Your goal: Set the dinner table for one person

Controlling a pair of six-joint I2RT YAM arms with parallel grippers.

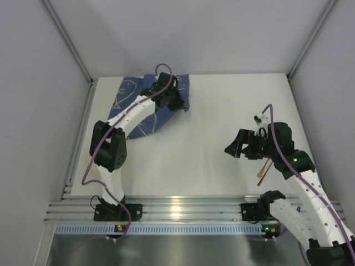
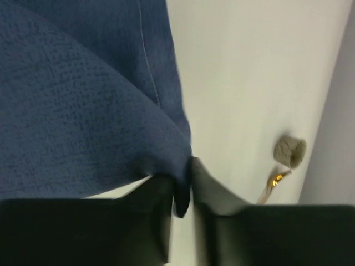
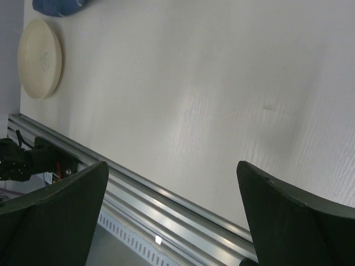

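**Asker:** Where is the table, and what lies on it?

**Describer:** The large flat matte white rectangular dinner table [image 1: 216,111], edged by silver aluminium rails [image 1: 183,208], fills the middle of the overhead view, between grey walls. Two white and black robot arms are fixed at its near edge. A blue cloth mat with a pale line pattern [image 1: 130,88] lies crumpled at the far left corner. A slim golden-brown stick-like utensil [image 1: 265,169] lies on the table at the near right, just beside the right arm.

**Asker:** What is the left gripper doing?

**Describer:** The left gripper [image 2: 181,191] reaches over the right edge of the mat. Its two black fingers [image 2: 208,188] are pressed together, with a fold of the blue cloth pinched between them. Beyond it, a small beige rounded object with a gold band [image 2: 289,151] rests on the white surface; I cannot tell what it is.

**Asker:** And the right gripper?

**Describer:** The right gripper [image 3: 172,172] hangs above the near right part of the table, its jaws spread wide and holding nothing. From its wrist camera, a round cream plate [image 3: 40,58] rests on the table by the left wall, near the rail. A blue shape [image 3: 58,6] lies beyond the plate, cut off at the picture's top edge.
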